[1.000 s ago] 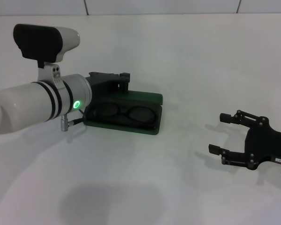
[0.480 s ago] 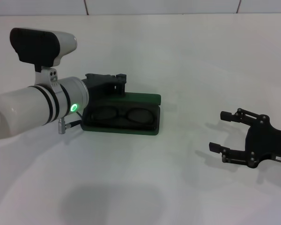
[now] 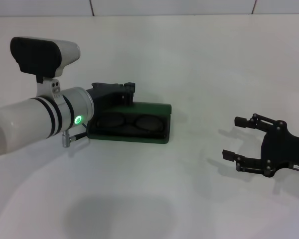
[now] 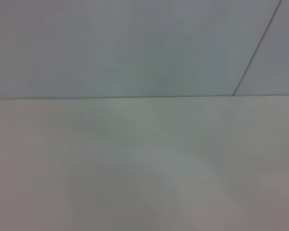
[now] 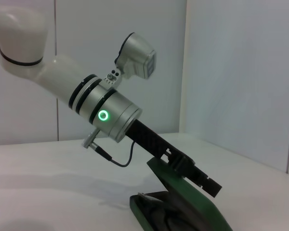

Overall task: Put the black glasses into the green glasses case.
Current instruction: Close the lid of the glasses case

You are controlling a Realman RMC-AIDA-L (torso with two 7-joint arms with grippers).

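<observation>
The desk [image 3: 199, 59] is a plain white surface that fills most of the head view; a pale wall [image 4: 135, 43] meets its far edge in the left wrist view.

The left arm [image 3: 35, 119] reaches in from the left of the head view, a white barrel with black rings, a lit green ring light [image 3: 77, 119] and a camera housing on top. The right wrist view shows the same arm [image 5: 86, 101] sloping down to the case.

The case [image 3: 139, 124] lies left of centre on the desk, dark green, with its lid partly raised. In the right wrist view the lid [image 5: 192, 197] stands at a slant over the base, so the case is neither flat open nor shut.

The left gripper [image 3: 120, 93] sits at the far edge of the case, against the lid. In the right wrist view its black body [image 5: 192, 173] lies along the outside of the slanted lid. Whether its fingers are spread or closed cannot be told from any view.

The right gripper [image 3: 244, 139] rests low over the desk at the right of the head view, well apart from the case. Its fingers [image 3: 234, 158] are spread wide and hold nothing.

The glasses [image 3: 132, 122] lie inside the case base, under the raised lid; two dark oval lenses show side by side.
</observation>
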